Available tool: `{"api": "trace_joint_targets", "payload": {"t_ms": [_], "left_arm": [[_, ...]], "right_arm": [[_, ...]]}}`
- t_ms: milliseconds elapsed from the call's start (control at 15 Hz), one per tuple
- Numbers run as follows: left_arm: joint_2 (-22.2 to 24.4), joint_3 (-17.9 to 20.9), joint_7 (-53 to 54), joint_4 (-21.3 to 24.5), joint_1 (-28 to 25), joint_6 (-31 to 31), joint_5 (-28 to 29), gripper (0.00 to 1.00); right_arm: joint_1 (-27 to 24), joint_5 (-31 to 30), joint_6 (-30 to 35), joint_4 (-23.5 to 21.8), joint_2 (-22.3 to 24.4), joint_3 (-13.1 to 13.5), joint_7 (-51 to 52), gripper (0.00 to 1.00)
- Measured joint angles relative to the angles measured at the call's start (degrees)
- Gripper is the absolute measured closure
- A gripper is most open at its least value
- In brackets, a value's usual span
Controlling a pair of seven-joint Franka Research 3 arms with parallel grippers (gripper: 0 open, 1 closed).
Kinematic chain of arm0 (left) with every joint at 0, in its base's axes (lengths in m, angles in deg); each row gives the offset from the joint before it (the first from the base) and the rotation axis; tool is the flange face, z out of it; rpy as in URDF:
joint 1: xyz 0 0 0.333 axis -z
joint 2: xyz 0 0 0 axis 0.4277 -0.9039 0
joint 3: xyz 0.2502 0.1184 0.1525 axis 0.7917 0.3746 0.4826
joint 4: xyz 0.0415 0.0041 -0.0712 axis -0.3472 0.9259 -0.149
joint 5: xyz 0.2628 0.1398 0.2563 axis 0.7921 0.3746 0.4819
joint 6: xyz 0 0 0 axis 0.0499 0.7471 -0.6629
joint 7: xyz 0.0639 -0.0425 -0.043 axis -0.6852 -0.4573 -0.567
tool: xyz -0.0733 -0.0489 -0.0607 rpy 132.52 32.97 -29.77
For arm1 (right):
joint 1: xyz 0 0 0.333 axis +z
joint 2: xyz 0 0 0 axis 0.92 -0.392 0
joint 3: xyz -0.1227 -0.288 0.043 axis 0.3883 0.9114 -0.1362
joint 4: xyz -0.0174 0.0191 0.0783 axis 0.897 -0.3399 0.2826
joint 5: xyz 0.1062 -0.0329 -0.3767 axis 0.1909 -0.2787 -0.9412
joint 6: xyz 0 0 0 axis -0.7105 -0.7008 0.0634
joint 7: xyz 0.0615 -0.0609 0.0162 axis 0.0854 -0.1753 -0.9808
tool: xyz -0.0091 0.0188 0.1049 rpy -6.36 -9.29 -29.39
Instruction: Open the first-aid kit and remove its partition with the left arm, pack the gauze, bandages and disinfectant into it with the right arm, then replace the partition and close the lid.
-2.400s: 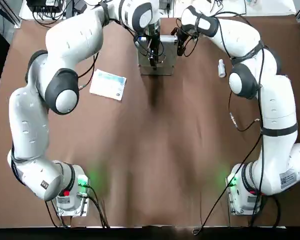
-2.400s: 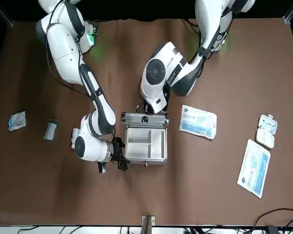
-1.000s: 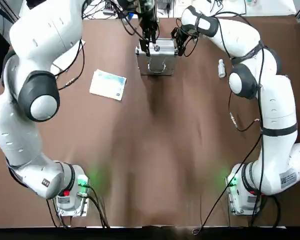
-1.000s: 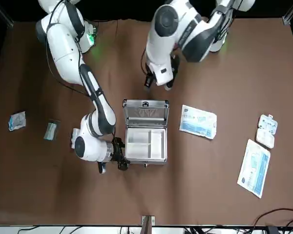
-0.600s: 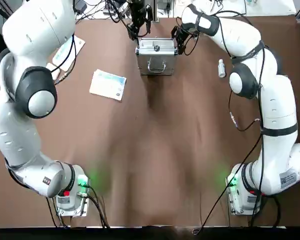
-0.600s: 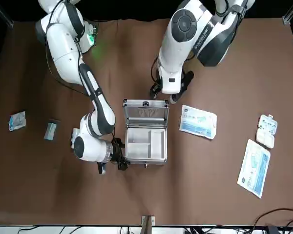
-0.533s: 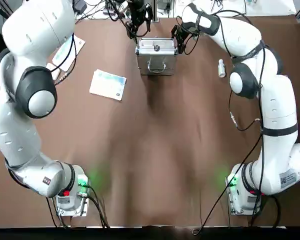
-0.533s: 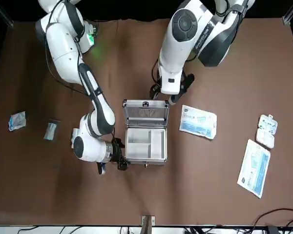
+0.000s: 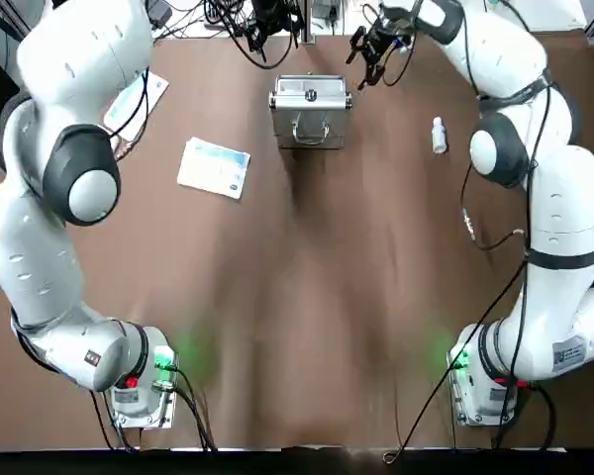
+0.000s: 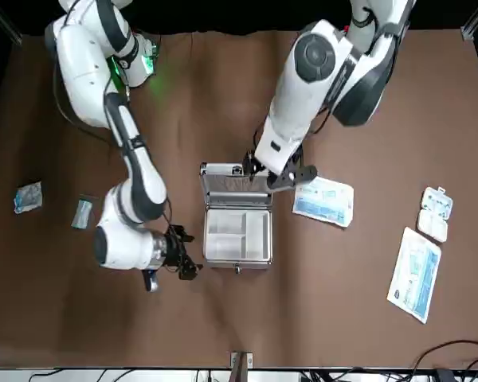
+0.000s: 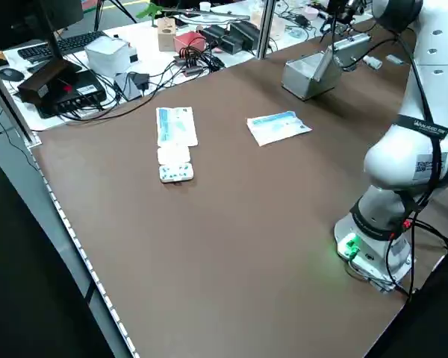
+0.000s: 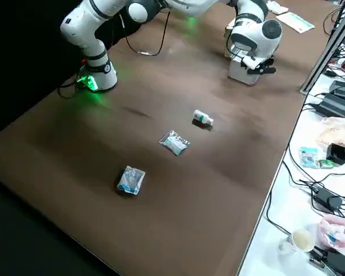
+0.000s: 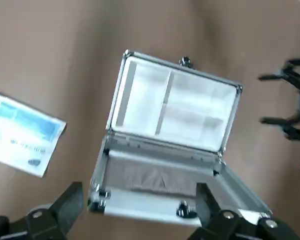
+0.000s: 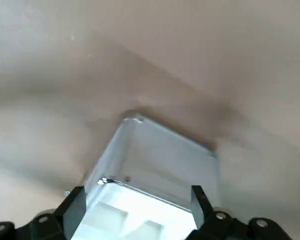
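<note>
In the middle of the far part of the table, as the top view shows it, sits the first-aid kit (image 9: 308,139), a small silver case standing open with its lid (image 10: 237,189) tilted up on the robot's side. The step in hand looks to be lifting out the partition (image 13: 172,102), the pale tray that fills the case's body. To do it well, the right gripper should line its fingers up with a wall or rib of the tray, come down straight, close lightly on that edge alone and raise the tray level, keeping clear of the metal rim and the raised lid, which could be knocked or swung. The partition has low dividers marking off shallow compartments, and nothing is seen lying in them; what is beneath it is hidden. The lid's inside shows only a grey lining. The left gripper hangs over the lid side of the case, its two fingers wide apart with nothing between them. The right gripper (image 14: 140,212) is just beside the case on the robot's right, fingers also well spread and holding nothing; the left arm would do best to leave it room. Farther to the right stands or lies the disinfectant (image 12: 203,118), a tiny white bottle, with two small sealed packets (image 12: 174,142) (image 12: 131,180) beyond it. On the left lie a blue-white packet (image 10: 323,200), a longer one (image 10: 414,274) and an open white box (image 10: 435,214), whose lidded halves lie spread flat.
</note>
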Motion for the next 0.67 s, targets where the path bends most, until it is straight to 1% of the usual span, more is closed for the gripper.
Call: {"api": "trace_joint_targets", "payload": {"t_ms": [200, 267, 400, 533, 667], "left_arm": [[-2.4, 0.1, 0.5, 0.0, 0.3, -3.6, 0.9, 0.00], [-3.2, 0.3, 0.6, 0.0, 0.5, -5.3, 1.1, 0.00], [-4.7, 0.4, 2.9, 0.0, 0.5, -8.2, 1.3, 0.00], [-6.2, 0.4, 6.9, 0.0, 0.6, -10.1, 1.3, 0.00], [-8.0, 0.4, 9.1, -0.1, 0.6, -13.1, 1.3, 0.00]], "right_arm": [[-4.3, -0.6, 9.5, 0.5, 2.8, 0.0, 7.0, 0.06], [-5.5, -2.3, 12.8, 1.0, 3.9, 0.0, 9.2, 0.06], [-7.0, -7.9, 18.1, 1.8, 6.4, -0.1, 13.9, 0.05], [-8.0, -13.2, 21.4, 2.0, 9.2, -0.1, 19.8, 0.05], [-9.4, -16.3, 25.1, 1.6, 11.1, -0.1, 26.3, 0.05]]}}
